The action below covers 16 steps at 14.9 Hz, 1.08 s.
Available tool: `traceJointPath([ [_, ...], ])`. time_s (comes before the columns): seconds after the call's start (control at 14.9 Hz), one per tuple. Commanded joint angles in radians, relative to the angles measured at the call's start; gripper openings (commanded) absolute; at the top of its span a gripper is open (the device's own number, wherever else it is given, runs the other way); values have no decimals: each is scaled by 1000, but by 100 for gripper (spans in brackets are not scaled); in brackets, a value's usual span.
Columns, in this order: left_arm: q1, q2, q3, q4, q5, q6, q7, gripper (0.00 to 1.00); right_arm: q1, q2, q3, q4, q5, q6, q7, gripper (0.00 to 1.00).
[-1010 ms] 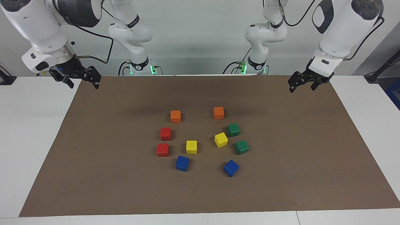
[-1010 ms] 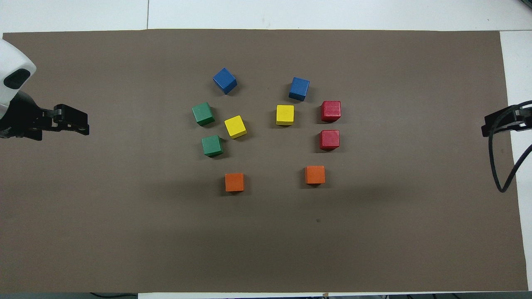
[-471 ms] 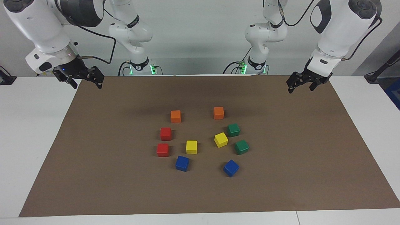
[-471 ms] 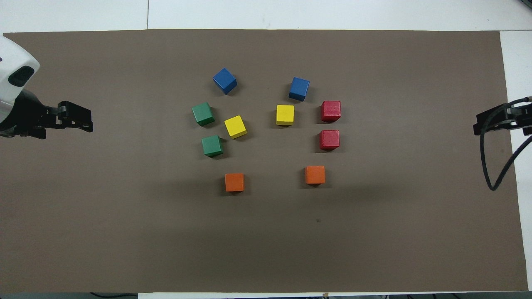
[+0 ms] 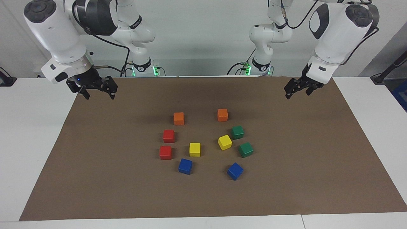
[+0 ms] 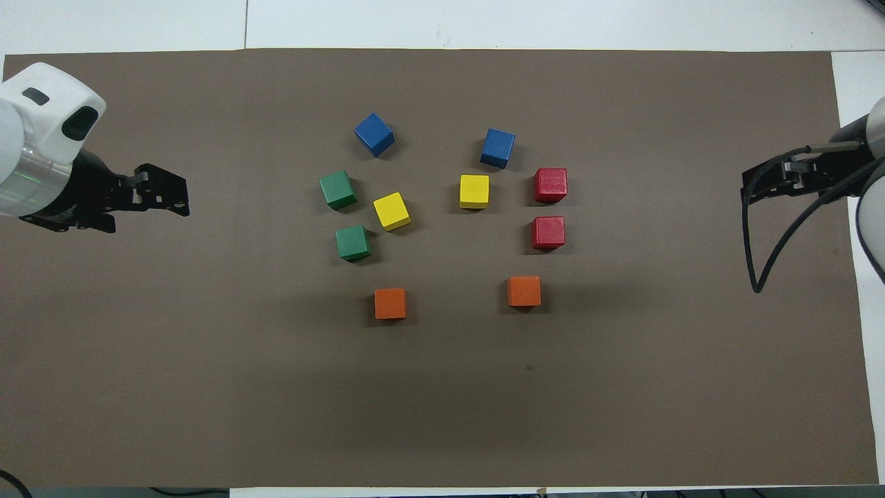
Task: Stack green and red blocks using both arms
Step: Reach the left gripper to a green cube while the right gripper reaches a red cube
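Note:
Two green blocks lie on the brown mat toward the left arm's end of the cluster; they also show in the overhead view. Two red blocks lie toward the right arm's end, also in the overhead view. All four rest singly on the mat. My left gripper is open and empty, raised over the mat's edge at its own end. My right gripper is open and empty, raised over the mat's other end.
Two orange cubes lie nearest the robots. Two yellow cubes sit between the red and green pairs. Two blue cubes lie farthest. The brown mat covers the white table.
Both grippers have moved inward from the table's ends toward the block cluster, the right one farther. The blocks have not moved.

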State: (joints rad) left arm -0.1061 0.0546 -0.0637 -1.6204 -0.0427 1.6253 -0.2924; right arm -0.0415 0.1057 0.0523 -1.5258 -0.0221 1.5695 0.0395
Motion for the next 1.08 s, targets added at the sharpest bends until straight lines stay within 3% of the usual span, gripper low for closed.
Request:
traceJointPath([
  [0.0,-56,79,10,-6,-14,77,-34,100,-6,34,37,3,19,58,66,100],
  [0.34,-187,218,12,-6,-20,214,-129,100,67,132,67,-5,42,142,236,100],
  [0.74,-273,228,12,-143,-23,408,-240,100,195,190,67,-123,41,352,401,100],
  [1.01,-313,280,13,-164,-23,449,-292,100,223,203,67,-174,41,429,439,100],
])
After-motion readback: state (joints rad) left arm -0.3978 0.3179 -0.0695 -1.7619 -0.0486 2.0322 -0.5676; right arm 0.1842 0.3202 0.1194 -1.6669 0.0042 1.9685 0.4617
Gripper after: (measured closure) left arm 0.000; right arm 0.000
